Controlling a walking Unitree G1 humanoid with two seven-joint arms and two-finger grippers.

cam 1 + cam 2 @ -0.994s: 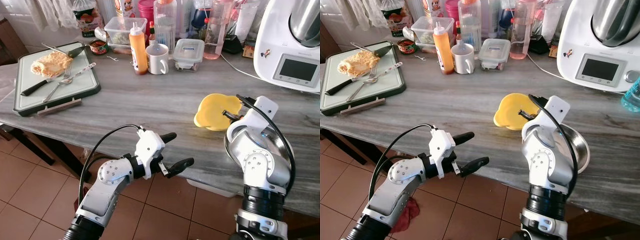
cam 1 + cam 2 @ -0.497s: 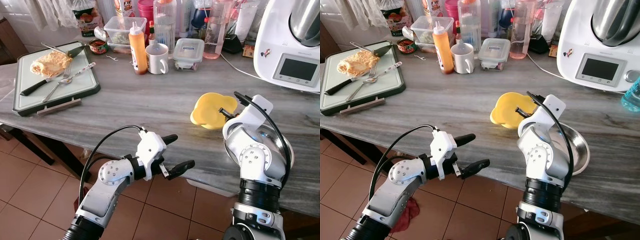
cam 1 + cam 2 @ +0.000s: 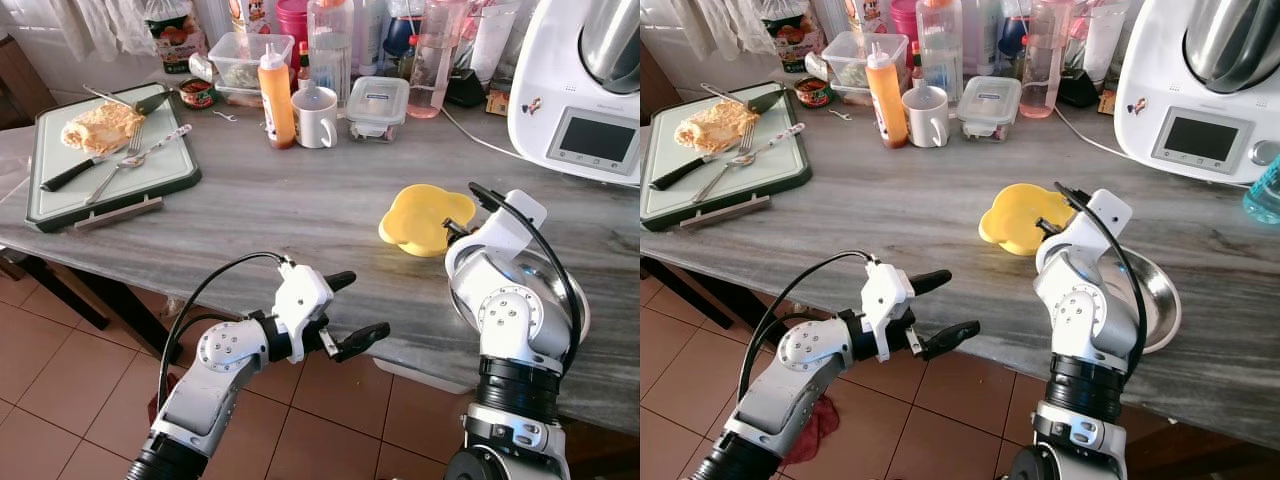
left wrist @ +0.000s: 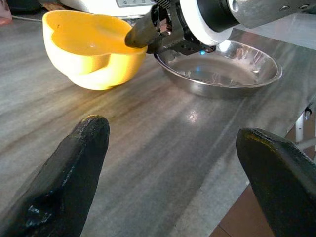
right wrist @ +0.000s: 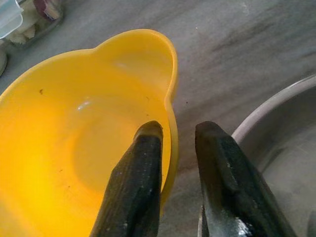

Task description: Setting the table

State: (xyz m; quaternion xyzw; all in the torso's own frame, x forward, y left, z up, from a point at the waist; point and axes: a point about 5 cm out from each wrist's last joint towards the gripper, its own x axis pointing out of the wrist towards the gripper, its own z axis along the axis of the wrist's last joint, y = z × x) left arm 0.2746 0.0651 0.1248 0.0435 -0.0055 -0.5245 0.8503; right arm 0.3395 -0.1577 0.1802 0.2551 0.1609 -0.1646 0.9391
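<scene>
right pincer [image 5: 175, 148] — clamps yellow bowl [image 3: 425, 217] rim (beside steel bowl [image 3: 1155, 290]); left pincer [image 3: 355, 305] — wide

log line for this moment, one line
right gripper: fingers pinching rim of yellow plastic bowl on grey counter | beside steel bowl | left gripper: open, idle at edge

- Grey marble-look table [image 3: 300, 210] spans the frame — glossy where light falls on it.
- Terracotta floor tiles [image 3: 60, 380] at lower left.
- White curtain [image 3: 100, 25] at upper left.
</scene>
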